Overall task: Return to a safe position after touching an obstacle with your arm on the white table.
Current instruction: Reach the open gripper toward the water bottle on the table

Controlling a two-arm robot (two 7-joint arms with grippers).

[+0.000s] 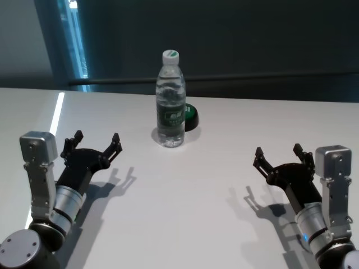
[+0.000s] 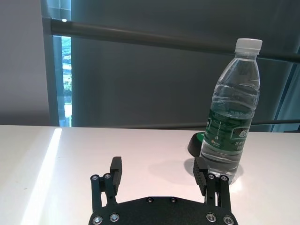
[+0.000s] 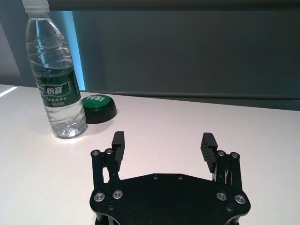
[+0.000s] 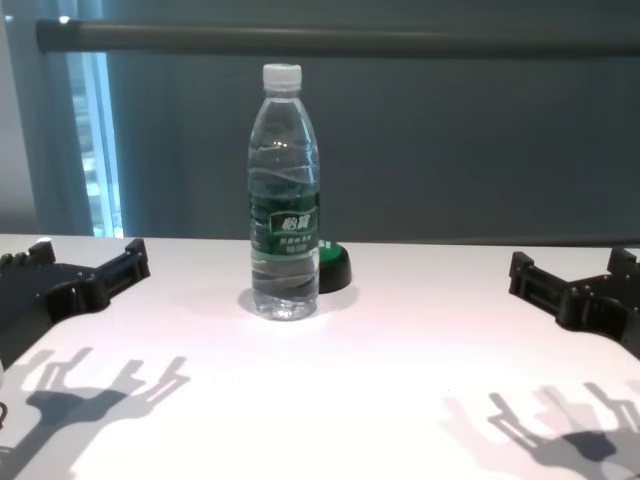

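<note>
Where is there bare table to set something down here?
Bare table lies between the left claw and right claw, in front of the bottle. It is also bare either side of the bottle. Only the spot behind the bottle is crowded, where the puck sits.

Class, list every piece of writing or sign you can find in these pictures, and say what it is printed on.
Water bottle: white characters on the green label band, too blurred to read for sure.
Green-topped black puck: white marking on its top, unreadable.
Left gripper, right gripper and white table: no text visible.
</note>
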